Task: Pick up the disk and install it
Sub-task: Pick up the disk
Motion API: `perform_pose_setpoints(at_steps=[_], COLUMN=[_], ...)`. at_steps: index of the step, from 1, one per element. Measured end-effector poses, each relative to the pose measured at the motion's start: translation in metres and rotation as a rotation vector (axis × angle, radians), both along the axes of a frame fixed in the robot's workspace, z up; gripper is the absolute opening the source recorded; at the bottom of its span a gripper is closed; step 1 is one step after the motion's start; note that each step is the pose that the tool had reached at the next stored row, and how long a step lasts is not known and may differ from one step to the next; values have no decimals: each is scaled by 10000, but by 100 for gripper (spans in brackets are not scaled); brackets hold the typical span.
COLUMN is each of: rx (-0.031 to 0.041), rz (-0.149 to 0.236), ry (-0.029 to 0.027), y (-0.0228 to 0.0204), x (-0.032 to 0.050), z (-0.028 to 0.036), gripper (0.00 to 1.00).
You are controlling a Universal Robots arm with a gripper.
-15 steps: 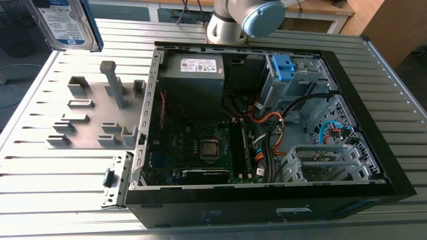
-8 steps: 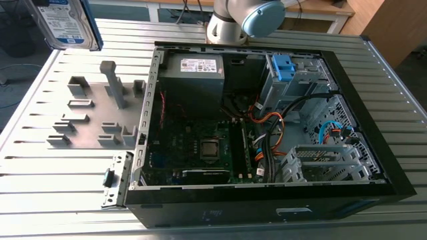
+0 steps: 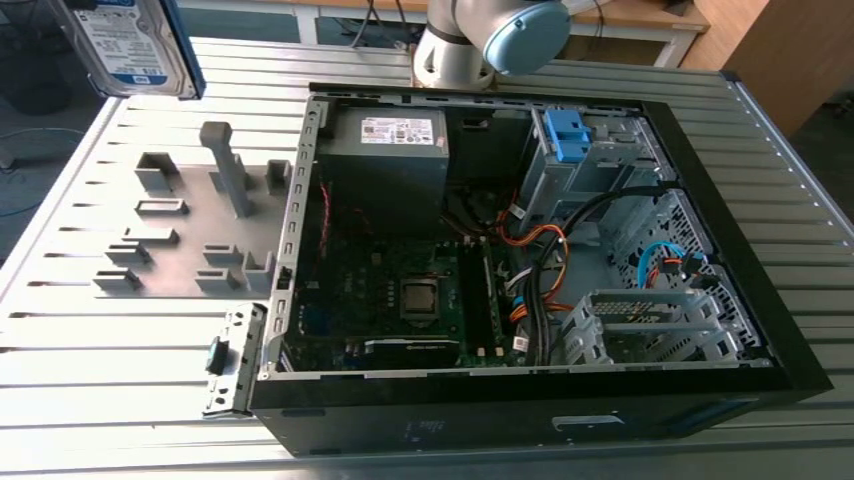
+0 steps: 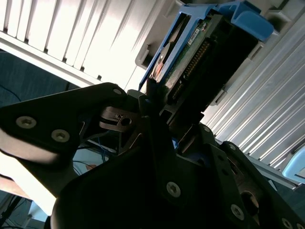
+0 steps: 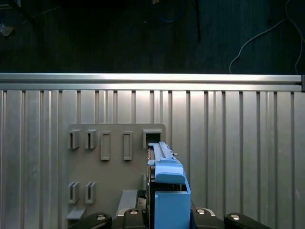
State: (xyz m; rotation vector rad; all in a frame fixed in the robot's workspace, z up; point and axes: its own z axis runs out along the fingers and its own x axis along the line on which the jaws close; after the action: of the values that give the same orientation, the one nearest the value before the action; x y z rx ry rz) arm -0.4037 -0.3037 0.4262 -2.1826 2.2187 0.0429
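Between the jaws of your tool, clamped on its edge, the disk hangs clear above the grey fixture plate on the desk, so the pick-up looks done, but installing it in the open computer case, well apart from the tool, is not.

The disk wears a white-and-blue printed label and a blue bracket. The bench is silver, ribbed in parallel lines; the fixture plate plain grey. The computer case is black, its motherboard dark green, cables orange, drive caddy bright blue, power supply grey with a white sticker. The arm's joint cap is pale blue.
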Motion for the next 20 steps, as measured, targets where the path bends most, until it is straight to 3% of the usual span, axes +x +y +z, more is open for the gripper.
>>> perform_pose_setpoints(at_steps=[20], rx=[0], rz=[0], ry=[0], y=[0], x=[0], z=[79], gripper=[36])
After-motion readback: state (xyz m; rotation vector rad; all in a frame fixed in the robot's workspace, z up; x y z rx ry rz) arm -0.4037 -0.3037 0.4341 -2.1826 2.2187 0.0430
